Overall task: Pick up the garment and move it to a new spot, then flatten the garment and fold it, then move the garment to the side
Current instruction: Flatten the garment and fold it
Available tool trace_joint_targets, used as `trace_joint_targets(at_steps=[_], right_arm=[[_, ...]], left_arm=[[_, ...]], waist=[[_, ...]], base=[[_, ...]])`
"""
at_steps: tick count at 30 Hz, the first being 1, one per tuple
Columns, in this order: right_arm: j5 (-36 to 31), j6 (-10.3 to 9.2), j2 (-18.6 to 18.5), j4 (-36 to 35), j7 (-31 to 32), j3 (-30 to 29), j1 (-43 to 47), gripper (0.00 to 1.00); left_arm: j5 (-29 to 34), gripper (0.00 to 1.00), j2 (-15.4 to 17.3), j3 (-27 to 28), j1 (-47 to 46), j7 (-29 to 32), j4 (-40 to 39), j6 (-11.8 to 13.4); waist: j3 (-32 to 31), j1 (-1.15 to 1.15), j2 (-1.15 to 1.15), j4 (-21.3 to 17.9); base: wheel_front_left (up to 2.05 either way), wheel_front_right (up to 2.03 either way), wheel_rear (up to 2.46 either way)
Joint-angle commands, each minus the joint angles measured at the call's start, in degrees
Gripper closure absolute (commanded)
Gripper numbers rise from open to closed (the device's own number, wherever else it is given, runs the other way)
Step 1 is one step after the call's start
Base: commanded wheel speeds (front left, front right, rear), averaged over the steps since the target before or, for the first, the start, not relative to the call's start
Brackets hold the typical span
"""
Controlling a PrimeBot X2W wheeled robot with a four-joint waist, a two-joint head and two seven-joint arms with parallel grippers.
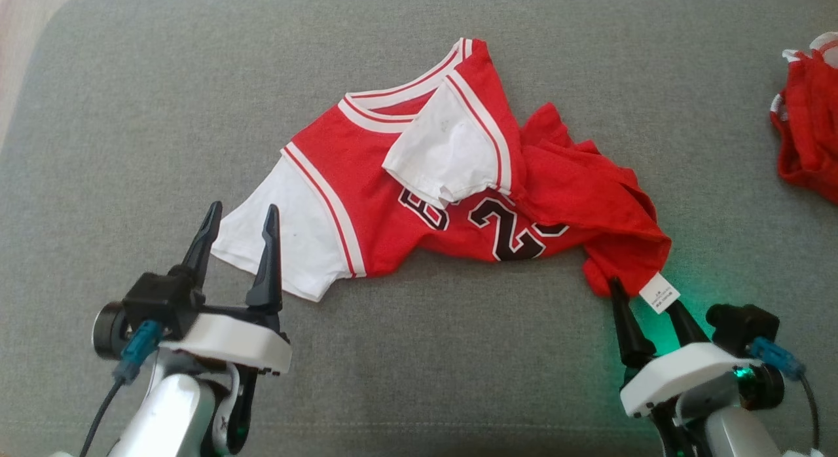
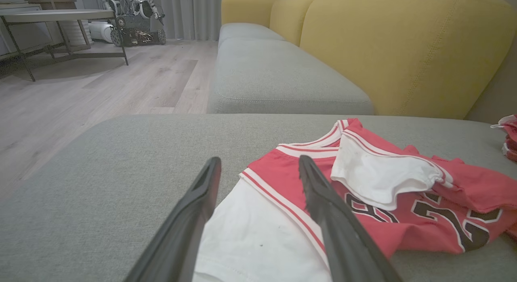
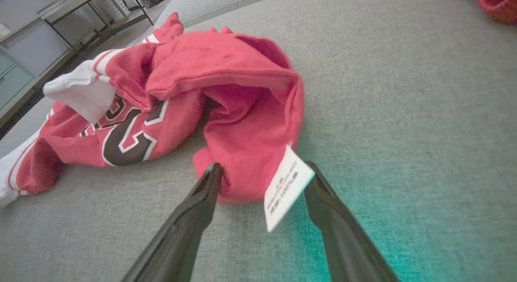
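T-shirt [image 1: 393, 201] lies mid-cushion [image 1: 131, 103], collar toward the far side, one sleeve [image 1: 288, 241] spread toward the near left, the other sleeve [image 1: 445, 152] folded over onto the chest. Left gripper [image 1: 242, 211] sits at near left, fingers straddling the spread sleeve's outer edge; right gripper [image 1: 645, 296] sits at near right, fingers either side of the bunched hem corner, tag [image 1: 660, 292] between them. Smaller garment [image 1: 808, 129] lies well apart at the cushion's right edge; backrest [image 2: 404, 51] stands behind, floor [image 2: 80, 92] and table [image 2: 52, 17] off left.
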Motion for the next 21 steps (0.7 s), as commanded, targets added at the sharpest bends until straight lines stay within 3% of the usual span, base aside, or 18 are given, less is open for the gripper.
trace_joint_targets(at_steps=[1,2,10,21], right_arm=[[0.5,-0.04,-0.3,-0.8,-0.6,1.6,-1.4,0.64],[0.6,-0.04,-0.2,-0.1,-0.7,1.6,-1.7,1.00],[-1.6,-0.04,-2.2,-1.0,-1.6,-1.7,-2.7,1.00],[-14.4,-0.04,-11.2,-13.0,0.0,-9.5,-7.5,1.00]], left_arm=[[0.4,0.00,0.7,1.8,-2.6,-0.5,-1.4,-0.1],[0.4,0.00,0.7,1.7,-2.8,-0.6,-1.2,-0.2],[0.3,0.00,0.4,2.0,-3.0,-1.1,-0.6,-0.2],[0.2,0.00,0.3,2.3,-3.2,-1.4,-0.6,-0.4]], waist=[[0.1,-0.01,0.00,0.1],[0.2,-0.01,0.00,0.1],[0.1,-0.01,0.00,-0.1],[0.4,-0.01,0.00,-0.7]], base=[[0.00,0.00,0.00],[0.00,0.00,0.00],[0.00,0.00,0.00],[0.00,0.00,0.00]])
